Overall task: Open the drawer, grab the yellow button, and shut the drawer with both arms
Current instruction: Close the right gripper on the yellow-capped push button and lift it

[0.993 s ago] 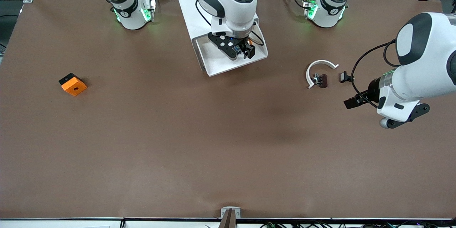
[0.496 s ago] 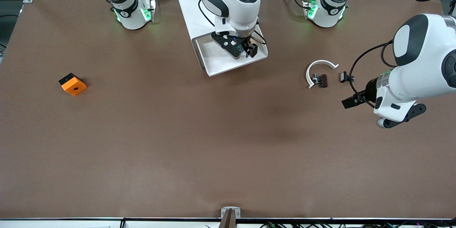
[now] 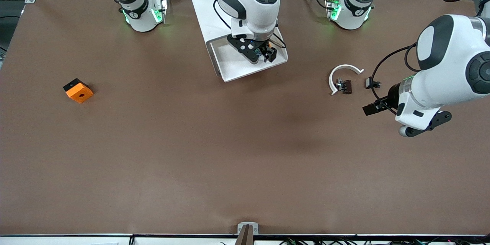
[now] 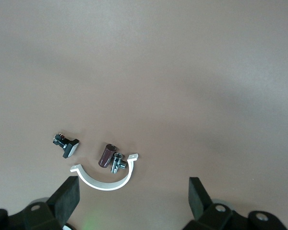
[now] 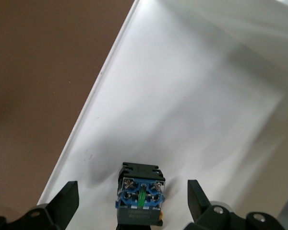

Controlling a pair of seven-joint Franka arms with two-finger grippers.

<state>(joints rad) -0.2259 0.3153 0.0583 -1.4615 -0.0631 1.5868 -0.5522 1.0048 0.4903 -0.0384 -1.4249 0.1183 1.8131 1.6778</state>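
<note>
Front view: I am seeing the drawer (image 3: 233, 67) standing pulled out from the cabinet (image 3: 204, 4). My right gripper (image 3: 264, 54) is hanging over the drawer, fingers spread, nothing in them. The button (image 3: 270, 50) is lying in the drawer, right under that gripper. My left gripper (image 3: 373, 108) is hovering over bare table at the left arm's end, near a white curved clip (image 3: 342, 74) and small black pieces (image 3: 346, 86). An orange block (image 3: 78, 90) is sitting well apart, toward the right arm's end.

Left wrist view: the fingers (image 4: 67, 199) are standing wide, holding nothing; the curved clip (image 4: 105, 179) is lying between them, on the table below.

Right wrist view: the button (image 5: 141, 199) is lying between the spread fingers (image 5: 65, 203), not gripped, on the drawer floor (image 5: 182, 105).
</note>
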